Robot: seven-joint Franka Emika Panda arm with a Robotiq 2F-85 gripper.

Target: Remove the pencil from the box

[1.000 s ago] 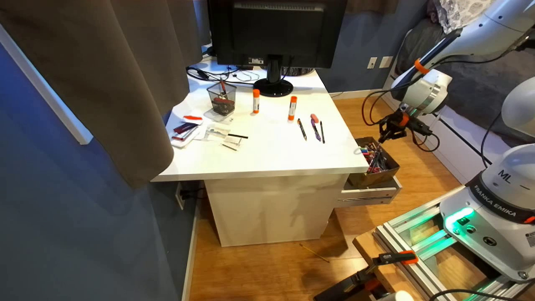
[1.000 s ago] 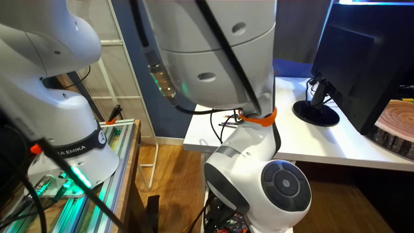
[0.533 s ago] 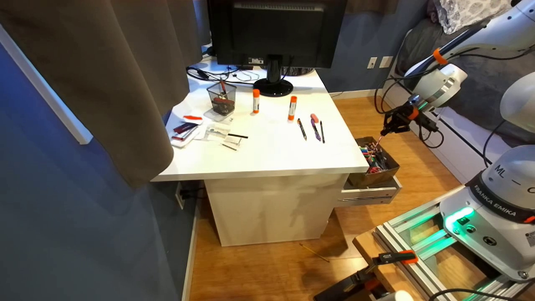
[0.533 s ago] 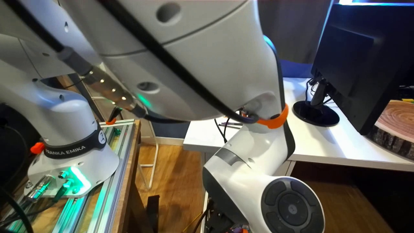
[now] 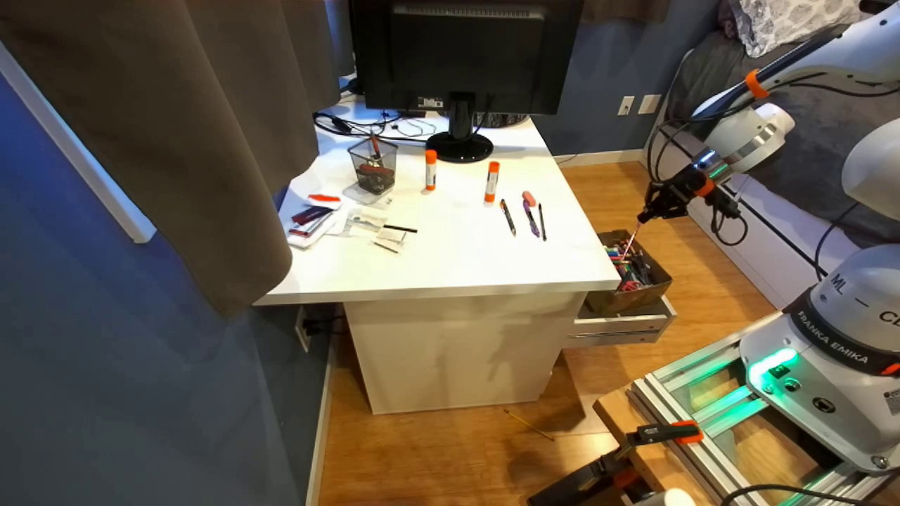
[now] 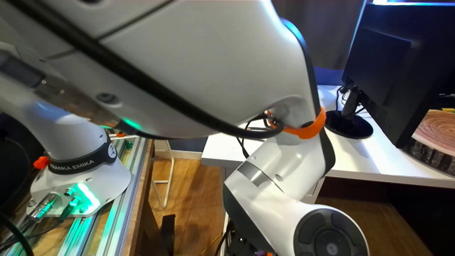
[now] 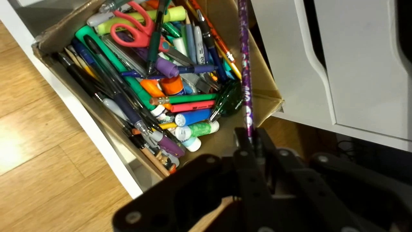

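Observation:
The pencil [image 7: 246, 64] is thin, purple and shiny-patterned; my gripper [image 7: 252, 137] is shut on its near end. In the wrist view its far end runs out of the top of the picture. In an exterior view the gripper [image 5: 643, 216] is above the box, and the pencil [image 5: 630, 242] hangs tilted down from it. Its lower end overlaps the box's contents; I cannot tell whether it touches them. The box is brown cardboard [image 5: 613, 303] inside an open white drawer; it also shows in the wrist view [image 7: 264, 96]. The arm mostly hides gripper and box in an exterior view.
Pens, markers and red scissors [image 7: 140, 35] fill the box. The white drawer [image 5: 619, 328] juts out beside the white table [image 5: 450, 260]. On the table are two glue sticks [image 5: 491, 183], several pens, a mesh cup [image 5: 373, 169] and a monitor [image 5: 464, 56]. A yellow pencil [image 5: 529, 425] lies on the floor.
The gripper has risen slightly and tilted, and the arm has moved with it. The pencil, not distinguishable a second ago, now shows hanging from the gripper over the box.

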